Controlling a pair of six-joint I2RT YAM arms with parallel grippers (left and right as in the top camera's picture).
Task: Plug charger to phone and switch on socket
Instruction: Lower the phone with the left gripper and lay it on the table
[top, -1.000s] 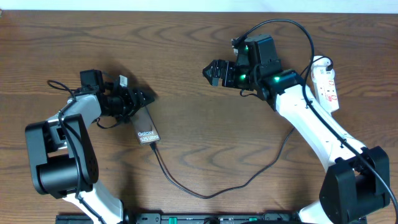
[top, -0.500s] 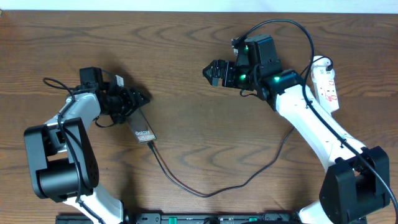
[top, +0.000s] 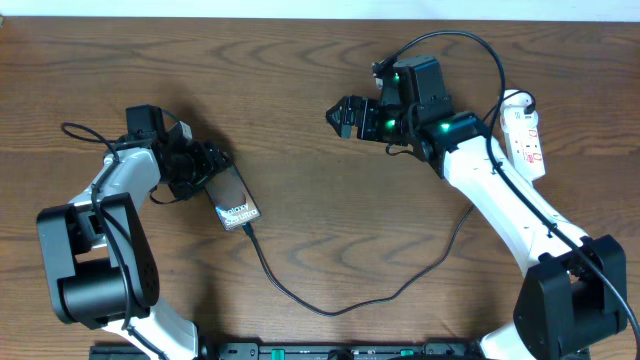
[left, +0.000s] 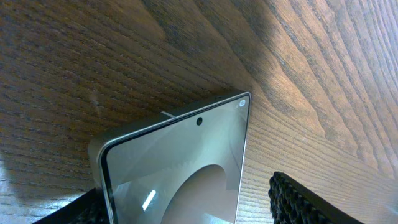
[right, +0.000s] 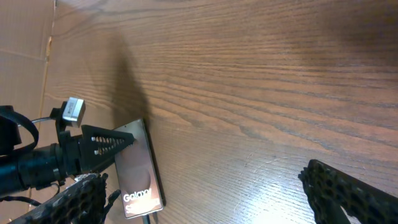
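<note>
Black ribbed fingers of my left gripper sit spread either side of the flat dark-brown Galaxy-lettered phone at 9 o'clock. I judge the thin black charger cable already seated at its 5 o'clock end. My right gripper hangs spread and empty, well apart from the white power-strip socket at 3 o'clock, which I reckon is not yet switched on

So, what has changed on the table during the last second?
The left gripper drew back a little to the left. The phone, its top end between the fingers, turned and now shows more of its face. The right gripper, the charger plugged into the phone, and the socket stayed as they were.
</note>
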